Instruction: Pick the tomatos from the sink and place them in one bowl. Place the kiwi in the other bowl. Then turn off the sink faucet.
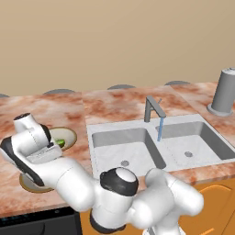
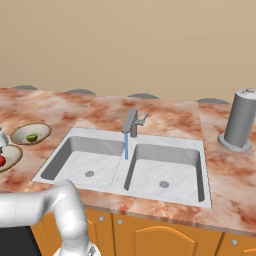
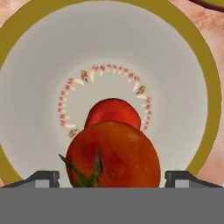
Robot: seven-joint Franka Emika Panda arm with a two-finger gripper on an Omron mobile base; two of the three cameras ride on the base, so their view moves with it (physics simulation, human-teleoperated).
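My gripper (image 3: pixel 112 177) hangs straight above a white bowl with a gold rim (image 3: pixel 192 65). Two red tomatoes lie in that bowl. The nearer tomato (image 3: pixel 114 153), with a green stem, sits between my fingertips (image 3: pixel 43 177) with a small gap on each side, so the jaws are open. The second tomato (image 3: pixel 114 111) rests just behind it. From the right base, this bowl (image 2: pixel 10 159) is at the far left with a tomato (image 2: pixel 1 160) in it. The green kiwi (image 2: pixel 32 137) lies in the other bowl (image 2: pixel 31 131) behind. The faucet (image 2: pixel 131 122) runs a blue stream (image 2: pixel 126 147) into the sink (image 2: pixel 75 145).
A double sink (image 1: pixel 137 137) takes up the middle of the marble counter (image 1: pixel 114 103). A tall grey cylinder (image 2: pixel 240 120) stands at the right. My arm's white links (image 1: pixel 69 176) arch over the counter's front left, above the bowls (image 1: pixel 69 136).
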